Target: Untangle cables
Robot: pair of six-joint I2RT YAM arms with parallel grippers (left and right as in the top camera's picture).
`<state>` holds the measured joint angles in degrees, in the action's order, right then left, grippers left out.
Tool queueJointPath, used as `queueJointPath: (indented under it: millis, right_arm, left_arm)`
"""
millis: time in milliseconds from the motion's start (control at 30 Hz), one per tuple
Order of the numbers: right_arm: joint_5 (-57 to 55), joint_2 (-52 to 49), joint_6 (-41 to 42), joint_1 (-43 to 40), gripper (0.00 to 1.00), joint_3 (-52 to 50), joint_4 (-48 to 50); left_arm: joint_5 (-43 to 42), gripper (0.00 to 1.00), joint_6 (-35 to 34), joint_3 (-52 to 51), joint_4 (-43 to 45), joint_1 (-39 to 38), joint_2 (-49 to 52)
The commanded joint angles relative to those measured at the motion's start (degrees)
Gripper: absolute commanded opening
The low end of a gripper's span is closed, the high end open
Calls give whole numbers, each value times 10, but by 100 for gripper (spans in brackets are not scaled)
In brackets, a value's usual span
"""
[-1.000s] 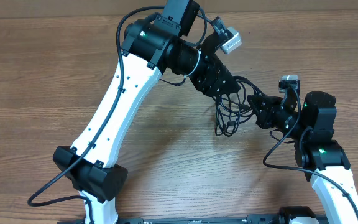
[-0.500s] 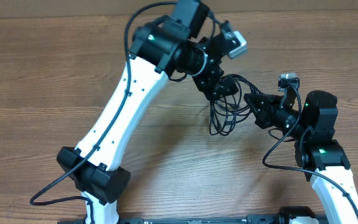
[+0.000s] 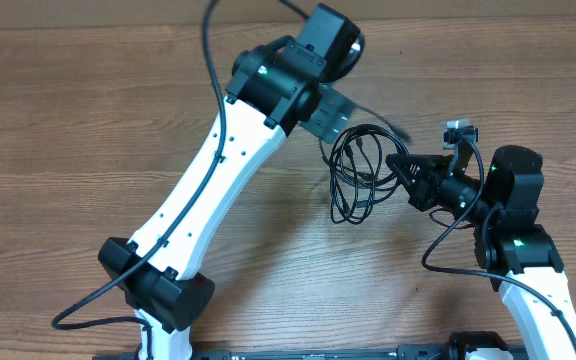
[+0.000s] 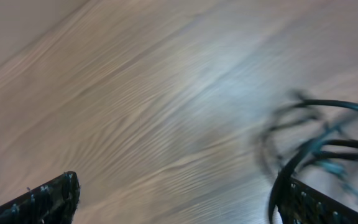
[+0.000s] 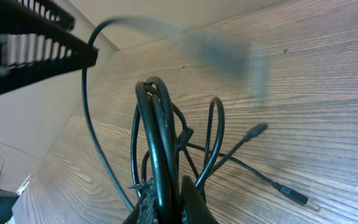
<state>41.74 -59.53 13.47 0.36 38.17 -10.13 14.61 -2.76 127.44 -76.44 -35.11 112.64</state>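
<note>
The right claw (image 5: 166, 198) is clamped shut on the cables (image 3: 353, 172), pinching several black strands together where they bunch. From that grip the cords fan out in loose loops over the wooden tabletop (image 3: 88, 120), between the two arms. The left claw (image 4: 180, 186) stands wide open and holds nothing. It hovers just beside the upper edge of the loops, and its own blurred view shows a few strands passing close by one of its fingers.

The step in hand looks like choosing a strand for the free claw to draw out while the other anchors the knot. To do it well, the left claw should take only one cord, because closing on two would drag the tangle along whole. The best candidates seem to be the outermost loop and the strand ending in a small plug end (image 5: 257, 130), which lies apart from the bunch (a second plug lies further out, near the frame's lower right).

The claw should come down over a stretch where that cord runs alone and close fully before moving. The pull is probably best made slowly, away from the right claw and low along the tabletop, so that the loops slide open instead of cinching. If the bundle starts to follow, stop and re-grip nearer the free end. The right claw should hold firm and keep its place.
</note>
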Motion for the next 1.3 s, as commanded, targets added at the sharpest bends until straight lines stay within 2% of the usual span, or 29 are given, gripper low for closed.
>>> queueJointPath:
  millis: [0, 100, 267, 500, 667, 867, 1033, 1267]
  right_arm:
    - [14, 3, 3, -1, 4, 3, 6]
    - [14, 3, 3, -1, 4, 3, 7]
    - [14, 3, 2, -1, 4, 3, 7]
    - [15, 3, 3, -1, 4, 3, 8]
    - [15, 3, 2, -1, 4, 3, 9]
    - [47, 3, 3, -1, 4, 3, 23]
    - [116, 3, 3, -1, 4, 3, 58]
    - [197, 3, 7, -1, 4, 3, 101]
  left_arm:
    - [108, 100, -119, 2, -25, 25, 6]
    - [46, 100, -121, 2, -31, 40, 6]
    - [-52, 100, -40, 2, -25, 43, 6]
    - [-221, 100, 202, 2, -15, 26, 6]
    - [-263, 100, 283, 2, -17, 12, 6]
    - [-278, 100, 346, 2, -14, 1, 6]
    - [-285, 100, 345, 2, -8, 1, 6]
    - [-346, 100, 345, 2, 0, 1, 6]
